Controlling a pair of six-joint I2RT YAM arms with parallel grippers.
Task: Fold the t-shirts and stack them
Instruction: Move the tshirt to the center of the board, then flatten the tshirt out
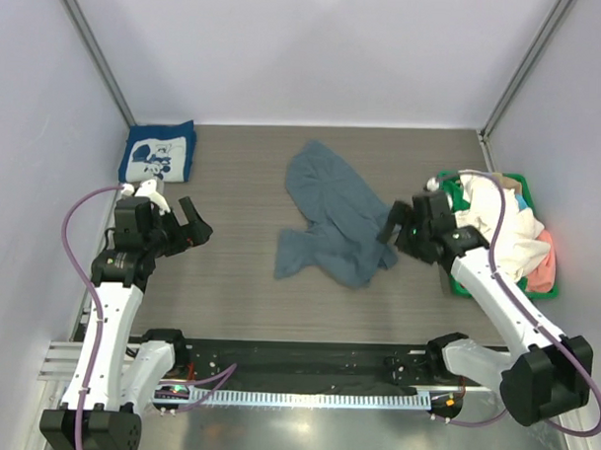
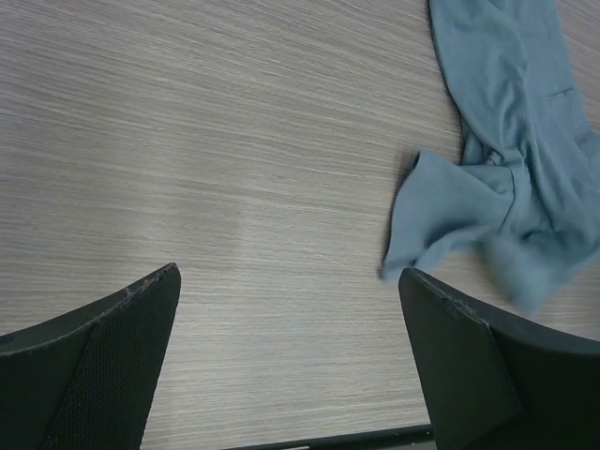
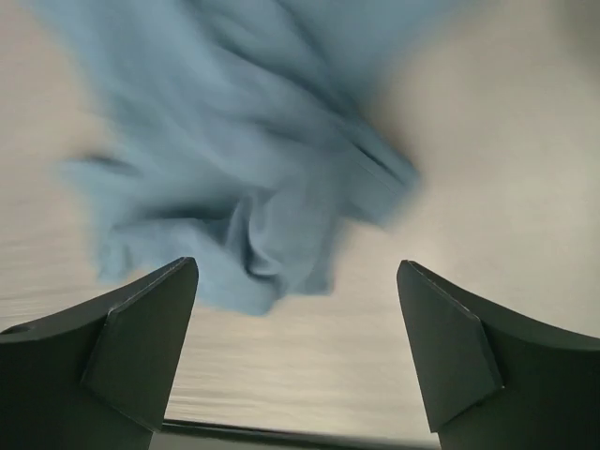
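A folded navy t-shirt (image 1: 157,153), printed with a white cartoon, is seen laid flat in the far left corner of the wood-grain table (image 1: 238,164). Nearer, the left gripper (image 1: 194,224) is held well above bare tabletop, its jaws spread wide and nothing grasped. At the table's middle a slate-blue t-shirt (image 1: 326,211) is spread crumpled and unfolded, well apart from the left gripper. Just beside this shirt's right edge the right gripper (image 1: 389,236) is positioned, its fingers likewise parted and empty; the cloth is shown blurred in the right wrist view. At the far right a green plastic basket (image 1: 462,286) is heaped with white, cream and pink t-shirts (image 1: 503,232).
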